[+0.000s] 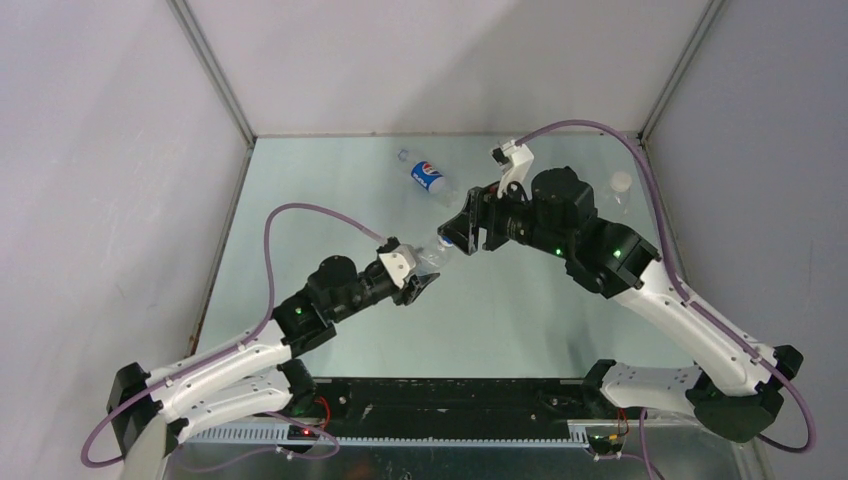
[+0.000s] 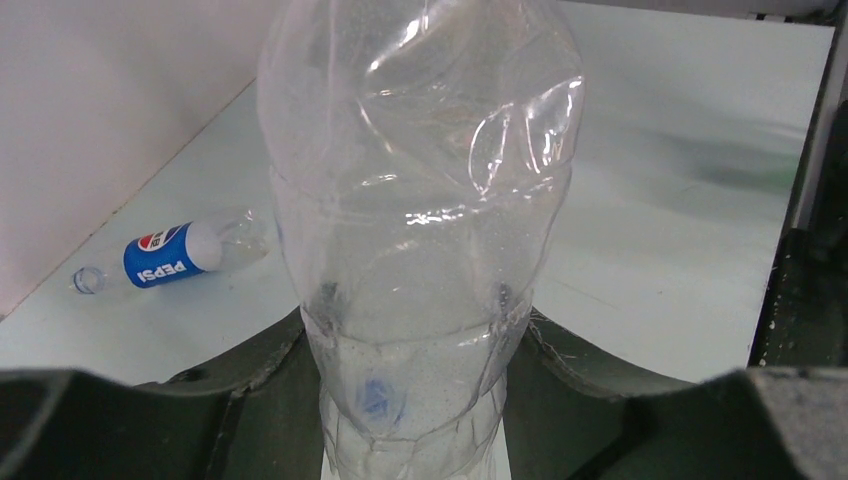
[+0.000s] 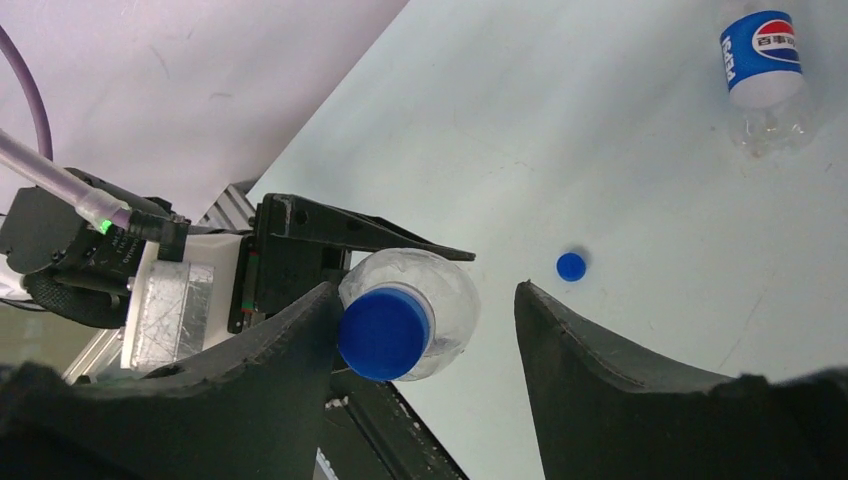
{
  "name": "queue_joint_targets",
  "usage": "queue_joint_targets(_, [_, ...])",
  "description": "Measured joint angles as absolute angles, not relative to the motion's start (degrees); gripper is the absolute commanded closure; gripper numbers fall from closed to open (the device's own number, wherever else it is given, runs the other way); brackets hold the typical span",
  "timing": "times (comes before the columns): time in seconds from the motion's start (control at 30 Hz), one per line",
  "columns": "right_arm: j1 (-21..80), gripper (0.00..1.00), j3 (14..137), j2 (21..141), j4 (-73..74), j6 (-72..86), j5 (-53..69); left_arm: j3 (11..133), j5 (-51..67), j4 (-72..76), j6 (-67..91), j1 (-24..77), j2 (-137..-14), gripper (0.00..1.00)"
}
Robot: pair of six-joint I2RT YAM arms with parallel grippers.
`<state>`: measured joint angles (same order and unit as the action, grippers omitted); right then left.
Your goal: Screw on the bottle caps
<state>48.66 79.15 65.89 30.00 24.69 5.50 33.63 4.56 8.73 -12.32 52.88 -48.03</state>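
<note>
Top view: the left gripper (image 1: 424,273) is clamped on the plain clear bottle (image 1: 438,254), its neck pointing toward the right gripper (image 1: 460,233), whose gap is hard to read here. The Pepsi bottle (image 1: 425,177) lies behind. Another bottle (image 1: 618,190) is half hidden by the right arm.

Left wrist: both fingers (image 2: 250,390) press the clear bottle's sides, and the frame cuts off its far end.

Right wrist: the jaws stand apart around the blue cap (image 3: 384,333) on the neck, one finger just beside it and the other clear. A loose blue cap (image 3: 571,265) lies on the table (image 3: 620,150).
</note>
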Motion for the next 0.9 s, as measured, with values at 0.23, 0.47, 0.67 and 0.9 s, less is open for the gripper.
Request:
queue_joint_targets(0.23, [50.30, 0.38, 76.38, 65.89, 27.00, 26.48, 4.45, 33.63, 4.60, 10.57, -10.02, 52.88, -48.42, 0.92])
queue_joint_targets(0.47, [51.70, 0.82, 75.66, 66.17, 24.38, 27.46, 4.36, 33.63, 4.69, 10.96, -8.38, 52.88, -48.45, 0.78])
queue_joint_targets(0.67, [51.55, 1.00, 75.53, 66.19, 24.27, 25.12, 3.14, 33.63, 4.23, 10.94, -7.05, 52.86, -48.27, 0.28])
queue_joint_targets(0.9, [51.07, 1.00, 77.06, 67.37, 28.03, 20.64, -1.23, 33.41, 0.36, 10.90, -6.42, 52.86, -43.72, 0.00])
